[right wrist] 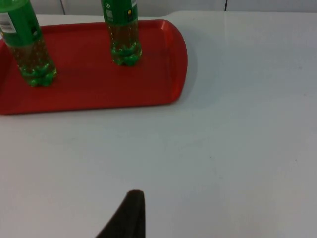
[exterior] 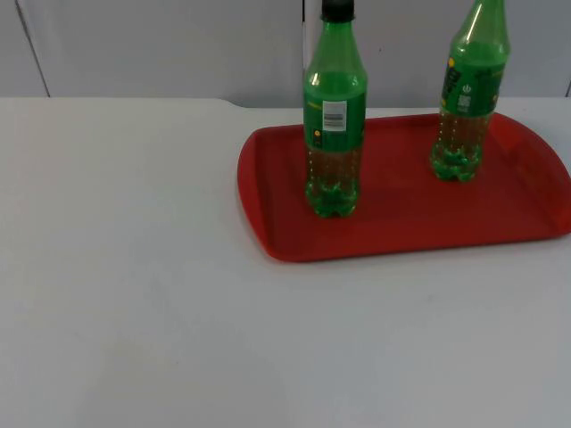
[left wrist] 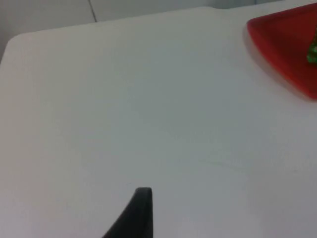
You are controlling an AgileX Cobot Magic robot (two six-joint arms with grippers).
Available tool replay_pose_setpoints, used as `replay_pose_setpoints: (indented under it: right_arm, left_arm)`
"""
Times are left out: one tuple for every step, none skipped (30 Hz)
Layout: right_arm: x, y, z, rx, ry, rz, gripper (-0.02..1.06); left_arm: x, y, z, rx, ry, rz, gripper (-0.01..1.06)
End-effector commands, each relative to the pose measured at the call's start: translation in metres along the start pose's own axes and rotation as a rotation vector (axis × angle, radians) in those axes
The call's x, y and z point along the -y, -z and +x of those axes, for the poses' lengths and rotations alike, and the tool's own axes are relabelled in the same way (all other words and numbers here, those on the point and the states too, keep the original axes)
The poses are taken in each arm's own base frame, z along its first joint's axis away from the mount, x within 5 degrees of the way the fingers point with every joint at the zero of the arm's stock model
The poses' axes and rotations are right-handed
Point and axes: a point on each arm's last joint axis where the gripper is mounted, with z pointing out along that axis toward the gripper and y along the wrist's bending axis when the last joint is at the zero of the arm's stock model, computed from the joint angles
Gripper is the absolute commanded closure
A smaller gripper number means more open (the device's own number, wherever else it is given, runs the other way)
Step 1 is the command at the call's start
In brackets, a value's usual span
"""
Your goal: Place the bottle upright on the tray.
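Pincers L & R over bare desk, can't tell their state; both bottles upright on tray. I'd risk toppling one w/ a careless sweep.

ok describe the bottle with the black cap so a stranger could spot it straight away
Find the red tray on the white table. Two green bottles stand upright on it; take the left bottle. Unlike the right bottle, it shows a white barcode patch on its label.

Two green bottles stand upright, well apart, on a red tray at the worktop's far right: the black-capped bottle toward its left side, the second bottle farther right.
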Motion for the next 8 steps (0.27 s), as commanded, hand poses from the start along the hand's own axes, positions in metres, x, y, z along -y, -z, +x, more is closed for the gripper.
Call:
replay_pose_setpoints:
  right_arm:
    - [0.0002,0.0001,-0.0007,0.012,0.010,0.007,-0.01]
    - [0.0002,0.0001,-0.0007,0.012,0.010,0.007,-0.01]
    - [0.0002,0.0001,-0.0007,0.012,0.010,0.007,-0.01]
    - [0.0002,0.0001,-0.0007,0.012,0.010,0.007,-0.01]
    - [0.0002,0.0001,-0.0007,0.012,0.010,0.007,-0.01]
    - [0.0002,0.0001,-0.0007,0.012,0.010,0.007,-0.01]
    - [0.0002,0.0001,-0.0007,0.012,0.010,0.007,-0.01]
    - [0.0002,0.0001,-0.0007,0.012,0.010,0.007,-0.01]
  left_arm:
    - [-0.0003,-0.0005,0.0009,0.000,0.022,-0.036,0.00]
    - [-0.0002,-0.0005,0.0009,-0.001,0.029,-0.050,0.00]
    - [-0.0001,-0.0005,0.0009,-0.002,0.038,-0.066,0.00]
    - [0.0000,-0.0005,0.0010,-0.003,0.046,-0.081,0.00]
    - [0.0001,-0.0005,0.0010,-0.004,0.054,-0.095,0.00]
    - [0.0001,-0.0005,0.0010,-0.004,0.054,-0.095,0.00]
    - [0.0001,-0.0004,0.0010,-0.004,0.059,-0.106,0.00]
    - [0.0002,-0.0004,0.0010,-0.005,0.066,-0.118,0.00]
